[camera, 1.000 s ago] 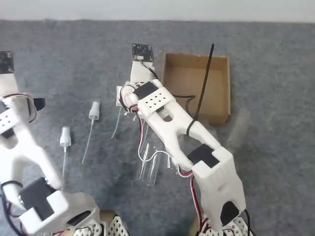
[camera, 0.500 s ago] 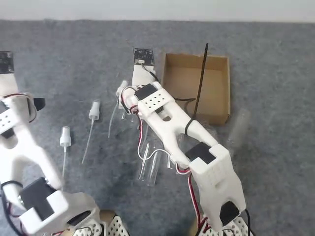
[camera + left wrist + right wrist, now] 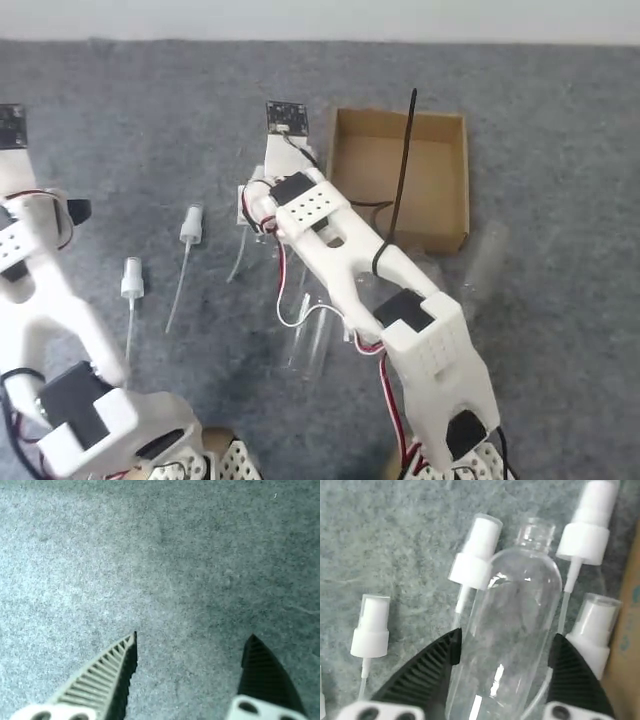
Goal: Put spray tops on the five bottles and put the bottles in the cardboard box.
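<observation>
Fig.: R arm lining up on a bottle. The right tool (image 3: 506,635) stood w/ its black jaws spread wide, one either side of a clear, round-shouldered plastic bottle (image 3: 520,590). The bottle lay uncapped on the grey carpeted table (image 3: 150,110), just beside the brown open cardboard box (image 3: 435,180); nothing was gripped yet. White plastic spray tops (image 3: 475,555) w/ long dip tubes lay close on both sides of the bottle. Vs. 1 s earlier: the R wrist had drawn back a little and its forearm had shifted left. The black cable (image 3: 400,170) over the box leaned further left, and a loose top beside the wrist had swung out and settled back, prob. nudged. The left tool (image 3: 192,636) was likewise wide open over bare table at the left edge, its arm unmoved. Meaning for the task: early stage, i.e. fine alignment before a pick; no bottle lay in the box and none was seen capped. Risk: closing jaws could catch a neighbouring top.
</observation>
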`<state>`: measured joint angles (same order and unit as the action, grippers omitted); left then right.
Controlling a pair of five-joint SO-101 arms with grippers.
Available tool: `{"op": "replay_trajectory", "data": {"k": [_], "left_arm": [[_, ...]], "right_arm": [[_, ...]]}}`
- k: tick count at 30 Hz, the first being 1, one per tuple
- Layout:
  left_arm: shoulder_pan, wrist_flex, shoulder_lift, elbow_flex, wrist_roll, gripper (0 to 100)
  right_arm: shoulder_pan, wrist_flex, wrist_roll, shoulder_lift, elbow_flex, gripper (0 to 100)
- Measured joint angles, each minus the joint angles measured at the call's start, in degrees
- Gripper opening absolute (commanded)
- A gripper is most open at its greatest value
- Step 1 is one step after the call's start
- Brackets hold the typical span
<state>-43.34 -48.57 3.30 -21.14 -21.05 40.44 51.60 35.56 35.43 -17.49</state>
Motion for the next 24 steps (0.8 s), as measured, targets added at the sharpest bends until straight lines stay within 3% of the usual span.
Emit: {"op": "replay_trajectory", "data": {"k": [20,24], "left_arm": [[0.0,0.0,0.0,0.0,0.0,31],[0.0,0.0,0.0,0.0,0.0,31]], "right_arm": [[-0.2,-0.3,0.0,2.4,-0.4,17.1],[-0.2,0.9,0.0,2.4,-1.1,21.9]]}}
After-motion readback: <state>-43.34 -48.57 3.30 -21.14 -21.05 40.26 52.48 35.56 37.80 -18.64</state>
